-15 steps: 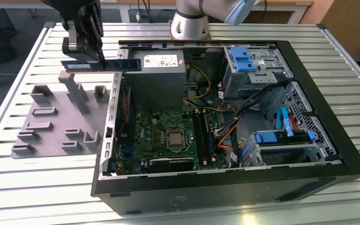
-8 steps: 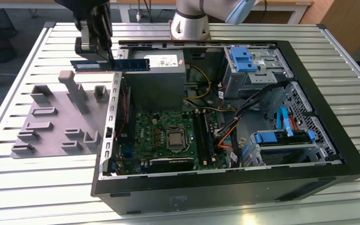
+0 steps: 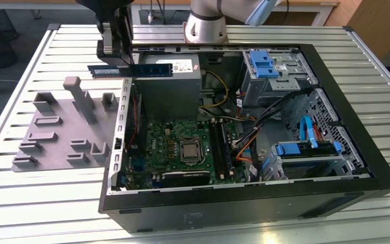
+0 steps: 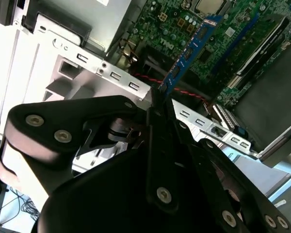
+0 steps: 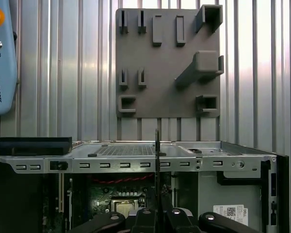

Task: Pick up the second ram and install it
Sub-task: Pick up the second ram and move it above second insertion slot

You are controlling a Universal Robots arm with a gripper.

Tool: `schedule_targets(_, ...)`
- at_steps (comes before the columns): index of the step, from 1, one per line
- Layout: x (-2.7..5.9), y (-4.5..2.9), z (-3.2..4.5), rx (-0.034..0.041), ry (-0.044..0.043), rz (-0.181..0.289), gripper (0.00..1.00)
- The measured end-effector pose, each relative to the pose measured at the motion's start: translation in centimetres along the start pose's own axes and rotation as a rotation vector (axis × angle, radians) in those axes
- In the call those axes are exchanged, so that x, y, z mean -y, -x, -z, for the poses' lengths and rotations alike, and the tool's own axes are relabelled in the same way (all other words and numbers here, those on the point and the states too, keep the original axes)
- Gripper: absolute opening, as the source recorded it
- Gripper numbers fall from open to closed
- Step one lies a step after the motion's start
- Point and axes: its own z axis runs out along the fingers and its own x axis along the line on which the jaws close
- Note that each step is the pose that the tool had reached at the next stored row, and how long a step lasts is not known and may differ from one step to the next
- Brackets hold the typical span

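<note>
The second ram (image 3: 151,70) is a thin blue-green stick held level in the air, over the open computer case's wall on the exterior view's left. My gripper (image 3: 117,64) is shut on it from above, near the stick's middle. In the second wrist view the ram (image 4: 191,48) juts out from my black fingers (image 4: 160,121) toward the green motherboard (image 4: 179,24). In the first wrist view the ram (image 5: 157,160) shows edge-on as a thin dark line above my gripper (image 5: 157,213). The long black memory slots (image 3: 222,147) lie beside the processor socket (image 3: 190,150).
A grey plastic holder tray (image 3: 59,132) lies on the slatted table at the exterior view's left of the case (image 3: 357,152). The power supply (image 3: 171,84), cables and blue drive bays (image 3: 263,63) crowd the case. A light-blue teach pendant (image 5: 0,63) rests on the table.
</note>
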Motion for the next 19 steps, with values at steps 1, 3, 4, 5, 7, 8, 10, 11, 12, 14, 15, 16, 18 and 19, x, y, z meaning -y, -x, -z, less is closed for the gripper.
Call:
schedule_targets(1, 0.25, 0.0, 0.0, 0.0, 0.0, 0.0, 0.14)
schedule_targets(3, 0.76, 0.01, 0.0, 0.0, 0.0, 0.0, 0.14)
schedule_targets(4, 1.03, 0.01, 0.01, 0.0, 0.0, 0.0, 0.14)
schedule_targets(5, 1.31, 0.02, 0.01, 0.0, 0.0, 0.0, 0.14)
schedule_targets(7, 1.84, 0.03, 0.01, 0.0, 0.0, 0.0, 0.14)
schedule_targets(8, 2.1, 0.03, 0.02, -0.0001, 0.0, 0.0, 0.14)
schedule_targets(10, 2.63, 0.04, 0.02, -0.0001, 0.0, 0.0, 0.14)
schedule_targets(11, 2.9, 0.04, 0.02, -0.0001, 0.0, 0.0, 0.14)
schedule_targets(12, 3.19, 0.04, 0.02, 0.0, 0.0, 0.0, 0.14)
schedule_targets(14, 3.8, 0.06, 0.03, 0.0, 0.0, 0.0, 0.14)
schedule_targets(15, 4.11, 0.06, 0.03, 0.0, 0.0, 0.0, 0.14)
schedule_targets(16, 4.42, 0.06, 0.03, 0.0001, -0.0001, 0.0, 0.14)
schedule_targets(18, 5.04, 0.07, 0.04, 0.0, 0.0, 0.0, 0.14)
schedule_targets(19, 5.33, 0.08, 0.03, 0.0, -0.0001, 0.0, 0.14)
